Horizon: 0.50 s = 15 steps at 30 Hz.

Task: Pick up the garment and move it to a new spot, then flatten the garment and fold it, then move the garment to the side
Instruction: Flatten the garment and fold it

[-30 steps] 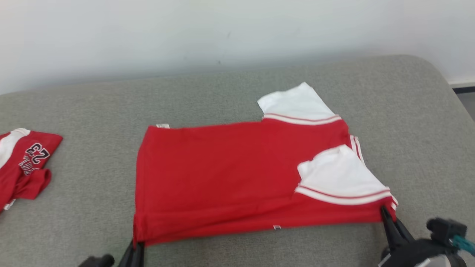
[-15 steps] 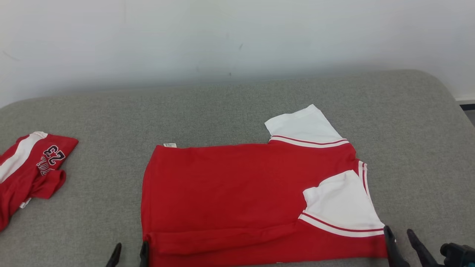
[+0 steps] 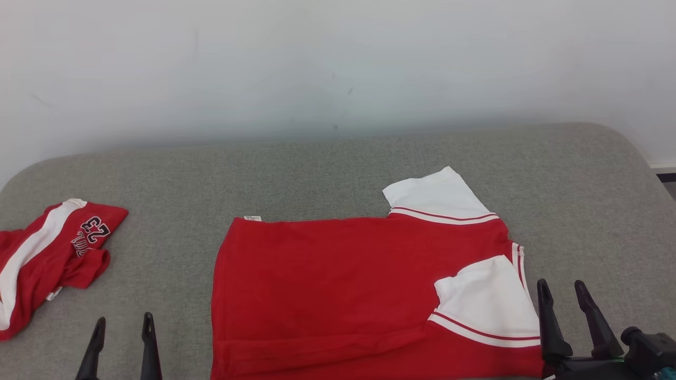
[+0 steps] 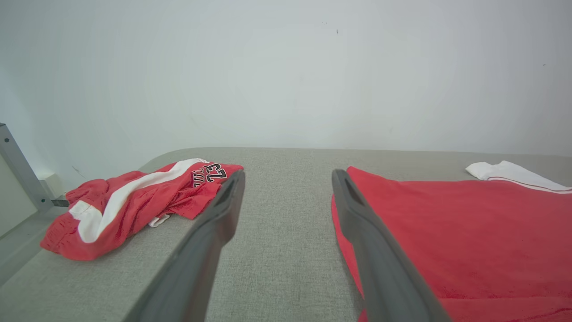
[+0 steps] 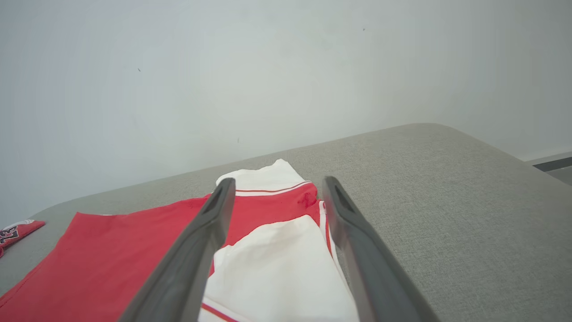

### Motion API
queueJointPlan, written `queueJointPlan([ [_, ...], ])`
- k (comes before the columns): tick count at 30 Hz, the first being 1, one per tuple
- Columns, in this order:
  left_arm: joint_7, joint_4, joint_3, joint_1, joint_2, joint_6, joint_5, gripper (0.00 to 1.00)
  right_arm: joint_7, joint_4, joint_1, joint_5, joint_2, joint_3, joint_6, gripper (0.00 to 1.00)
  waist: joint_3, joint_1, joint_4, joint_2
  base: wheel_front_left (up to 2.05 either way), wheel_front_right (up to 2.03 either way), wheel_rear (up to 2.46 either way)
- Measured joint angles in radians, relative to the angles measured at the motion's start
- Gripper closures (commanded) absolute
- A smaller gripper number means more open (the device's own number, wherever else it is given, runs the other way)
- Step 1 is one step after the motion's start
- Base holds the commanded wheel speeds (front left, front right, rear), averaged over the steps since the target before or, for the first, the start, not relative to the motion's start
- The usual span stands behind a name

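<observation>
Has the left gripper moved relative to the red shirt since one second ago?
Yes. The left gripper released the near corner of the red shirt and stands open to its left.

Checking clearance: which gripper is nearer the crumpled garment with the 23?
Left. The left gripper stands just right of the crumpled garment, apart; the right gripper is at the right of the flat shirt, by its white sleeve.

left hand (image 4: 288,175): fingers (image 4: 214,232) spread wide, nothing between them but bare grey fabric surface (image 4: 286,255). red garment (image 4: 447,232) lies flat to the hand's right, its near edge alongside the right finger; contact cannot be confirmed. white sleeve (image 4: 505,172) at its far right corner. crumpled second red garment (image 4: 134,201), white stripe and dark lettering, lies left of the hand, beyond the left finger. pale wall (image 4: 286,76) behind.
</observation>
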<state>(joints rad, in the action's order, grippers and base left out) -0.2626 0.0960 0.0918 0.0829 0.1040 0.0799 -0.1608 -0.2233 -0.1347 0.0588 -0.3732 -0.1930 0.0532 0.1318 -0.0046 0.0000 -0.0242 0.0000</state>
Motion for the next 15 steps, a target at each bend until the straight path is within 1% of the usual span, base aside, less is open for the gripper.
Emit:
queueJointPlan([
  [2, 0.0, -0.014, 0.009, 0.001, 0.004, -0.005, 0.043, 0.0, -0.017, 0.006, -0.006, 0.009, 0.01, -0.003, 0.0, 0.0, -0.004, 0.0, 0.002, 0.0, 0.0, 0.0, 0.0],
  [6, 0.0, -0.029, 0.031, 0.006, -0.005, -0.009, 0.056, 0.0, -0.033, 0.005, -0.009, 0.023, 0.033, -0.006, 0.0, 0.0, -0.01, 0.0, 0.008, 0.0, 0.0, 0.0, 0.0],
  [11, 0.0, -0.011, 0.039, 0.02, -0.012, 0.001, 0.071, 0.0, -0.038, -0.006, -0.008, 0.063, 0.056, -0.015, 0.0, 0.0, -0.017, 0.0, 0.012, 0.0, 0.0, 0.0, 0.0],
  [15, 0.0, 0.032, 0.016, 0.04, -0.008, 0.018, 0.087, 0.0, -0.039, -0.005, 0.002, 0.104, 0.071, -0.016, 0.0, 0.0, -0.024, 0.0, 0.016, 0.0, 0.0, 0.0, 0.0],
])
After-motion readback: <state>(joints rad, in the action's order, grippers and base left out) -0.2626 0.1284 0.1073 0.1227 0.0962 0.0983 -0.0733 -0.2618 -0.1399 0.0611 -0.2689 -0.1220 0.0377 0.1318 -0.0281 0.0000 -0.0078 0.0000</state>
